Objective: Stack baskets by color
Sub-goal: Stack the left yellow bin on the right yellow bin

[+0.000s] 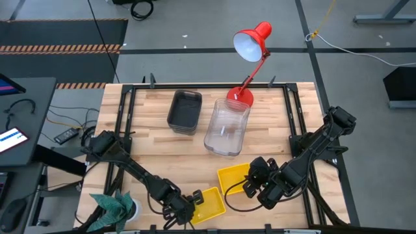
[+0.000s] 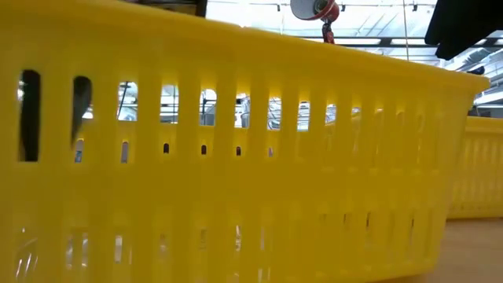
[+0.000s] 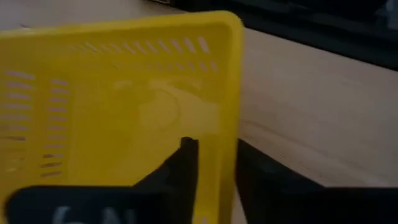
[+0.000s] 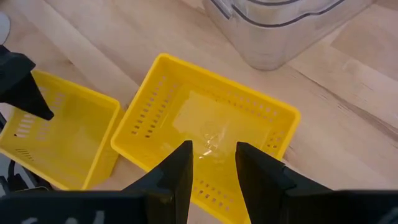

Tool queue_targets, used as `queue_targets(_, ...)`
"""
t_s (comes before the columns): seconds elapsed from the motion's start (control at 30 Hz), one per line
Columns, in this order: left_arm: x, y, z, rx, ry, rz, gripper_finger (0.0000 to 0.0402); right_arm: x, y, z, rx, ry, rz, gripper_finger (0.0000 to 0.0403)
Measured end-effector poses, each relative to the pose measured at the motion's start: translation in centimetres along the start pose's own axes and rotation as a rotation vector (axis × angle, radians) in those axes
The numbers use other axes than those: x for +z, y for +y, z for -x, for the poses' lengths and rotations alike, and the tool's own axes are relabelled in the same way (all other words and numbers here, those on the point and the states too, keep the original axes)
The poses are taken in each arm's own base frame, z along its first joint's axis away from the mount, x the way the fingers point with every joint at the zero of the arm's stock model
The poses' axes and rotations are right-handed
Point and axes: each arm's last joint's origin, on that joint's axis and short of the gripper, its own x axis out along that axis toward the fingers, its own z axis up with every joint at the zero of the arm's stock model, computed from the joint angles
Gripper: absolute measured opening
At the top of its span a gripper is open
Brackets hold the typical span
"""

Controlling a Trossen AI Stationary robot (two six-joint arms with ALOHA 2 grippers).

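At the table's near edge, left of centre, a yellow basket (image 1: 209, 203) sits with its wall between the left gripper (image 3: 211, 163) fingers: one finger inside (image 3: 183, 165), the other outside. Gap narrow, straddling the rim; whether they actually pinch it, cannot tell. A second yellow basket (image 4: 208, 146) lies just beside the first, toward the right, directly below the right gripper (image 4: 212, 163), whose fingers stand moderately apart over its interior, holding nothing. Farther back: clear baskets (image 1: 227, 127) nested mid-table, dark grey baskets (image 1: 184, 110) beside them on the left. Red desk lamp (image 1: 250, 42) at the far edge.
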Motion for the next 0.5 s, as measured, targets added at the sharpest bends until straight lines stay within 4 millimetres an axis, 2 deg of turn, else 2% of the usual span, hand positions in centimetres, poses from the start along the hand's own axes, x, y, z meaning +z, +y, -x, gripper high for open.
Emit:
queue_targets(0.2,-0.2,-0.1,0.3,-0.02,0.024,0.001,0.0012,0.0,0.0,0.0,-0.001,0.006,0.0,0.0126)
queue_targets(0.33,0.2,0.5,1.9,0.004,-0.01,-0.013,0.001,-0.2,-0.3,0.2,-0.023,0.035,0.019,0.0126)
queue_targets(0.5,0.2,0.9,5.4,-0.022,-0.022,-0.056,0.0005,-0.1,-1.4,1.5,-0.06,0.04,0.024,0.0126)
